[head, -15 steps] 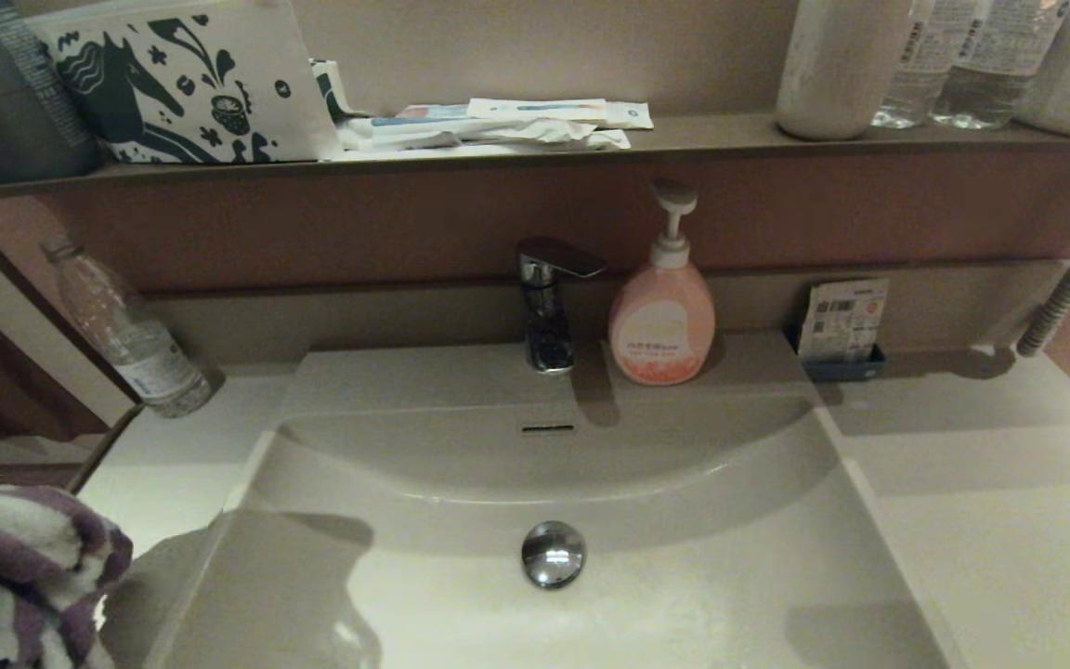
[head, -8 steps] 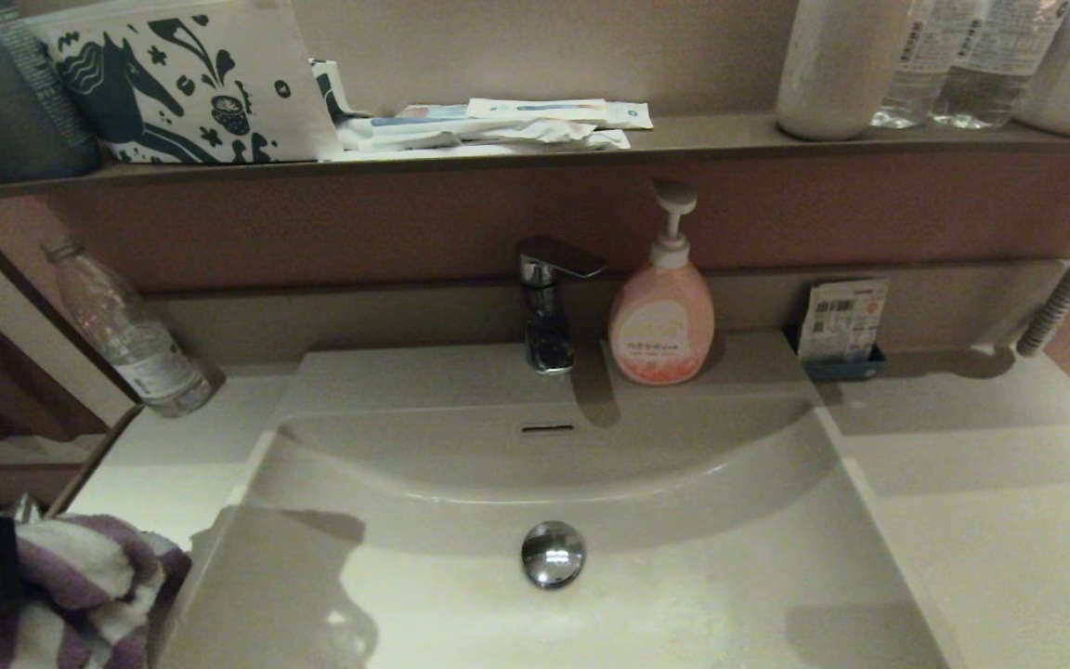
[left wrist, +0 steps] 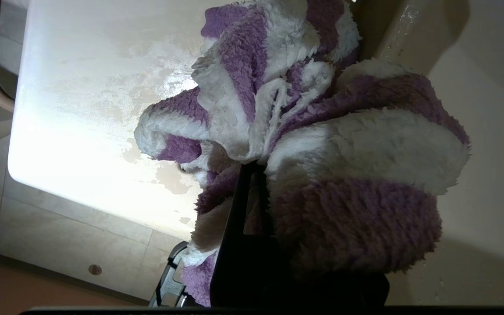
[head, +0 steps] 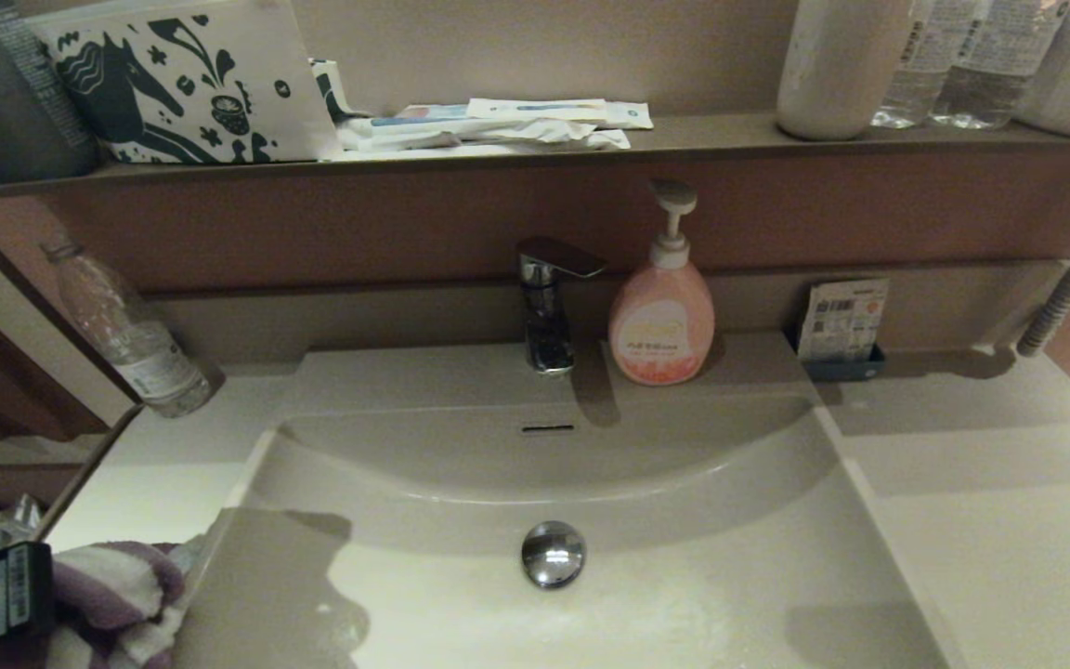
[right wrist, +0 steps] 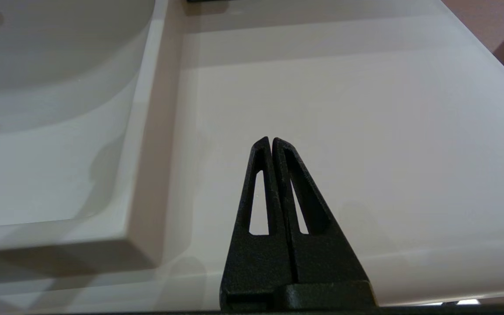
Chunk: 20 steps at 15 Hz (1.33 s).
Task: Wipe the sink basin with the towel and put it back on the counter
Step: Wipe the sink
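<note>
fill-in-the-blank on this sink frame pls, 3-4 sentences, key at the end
1. The left gripper is shut on the fluffy ____-and-white striped towel.
2. The round chrome drain plug sits in the cream-white rectangular ____.
3. The peach pump soap bottle stands beside the chrome ____.
4. The right gripper hangs shut over the smooth cream-white ____, holding nothing.

Missing words: purple; sink basin; faucet; counter
</note>
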### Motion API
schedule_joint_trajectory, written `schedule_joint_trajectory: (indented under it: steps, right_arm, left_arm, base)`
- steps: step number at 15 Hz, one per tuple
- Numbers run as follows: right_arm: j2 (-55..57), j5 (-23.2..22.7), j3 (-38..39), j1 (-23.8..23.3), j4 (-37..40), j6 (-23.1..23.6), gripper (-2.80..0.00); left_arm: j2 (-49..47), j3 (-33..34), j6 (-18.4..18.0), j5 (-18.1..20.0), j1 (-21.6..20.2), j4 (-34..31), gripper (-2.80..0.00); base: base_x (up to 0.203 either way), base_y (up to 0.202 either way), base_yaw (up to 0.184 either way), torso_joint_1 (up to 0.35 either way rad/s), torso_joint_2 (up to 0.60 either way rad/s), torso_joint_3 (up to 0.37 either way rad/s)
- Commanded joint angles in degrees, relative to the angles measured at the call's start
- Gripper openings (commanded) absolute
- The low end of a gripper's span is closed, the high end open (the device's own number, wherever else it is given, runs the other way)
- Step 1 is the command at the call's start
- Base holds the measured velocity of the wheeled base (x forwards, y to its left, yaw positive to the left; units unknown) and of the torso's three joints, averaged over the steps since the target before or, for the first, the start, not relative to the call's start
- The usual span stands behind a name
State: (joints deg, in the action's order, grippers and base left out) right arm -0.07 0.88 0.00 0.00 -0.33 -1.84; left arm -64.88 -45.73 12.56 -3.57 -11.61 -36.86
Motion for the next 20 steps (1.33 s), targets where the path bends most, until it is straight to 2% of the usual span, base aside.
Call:
schedule_joint_trajectory:
  steps: [1,9,18,20]
  right_arm:
    - [0.1,0.0,0.0,0.0,0.0,0.0,-2.8]
    - [0.1,0.0,0.0,0.0,0.0,0.0,-2.8]
    - [0.1,0.0,0.0,0.0,0.0,0.0,-2.8]
    - [0.1,0.0,0.0,0.0,0.0,0.0,-2.8]
  left_arm:
    - [-0.7,0.2,0.1,0.0,-0.1,-0.2,-2.8]
    - [-2.2,1.4,0.3,0.1,-0.2,0.3,-2.8]
    - [-5.1,2.9,0.4,0.1,-0.5,4.6,-2.8]
    - [-5.4,4.0,0.2,0.1,-1.3,7.1,-2.8]
  base:
    - [0.0,0.0,0.0,0.0,0.0,0.0]
    - [0.0,0.0,0.0,0.0,0.0,0.0]
    - [0.0,0.0,0.0,0.0,0.0,0.0]
    - [0.0,0.0,0.0,0.0,0.0,0.0]
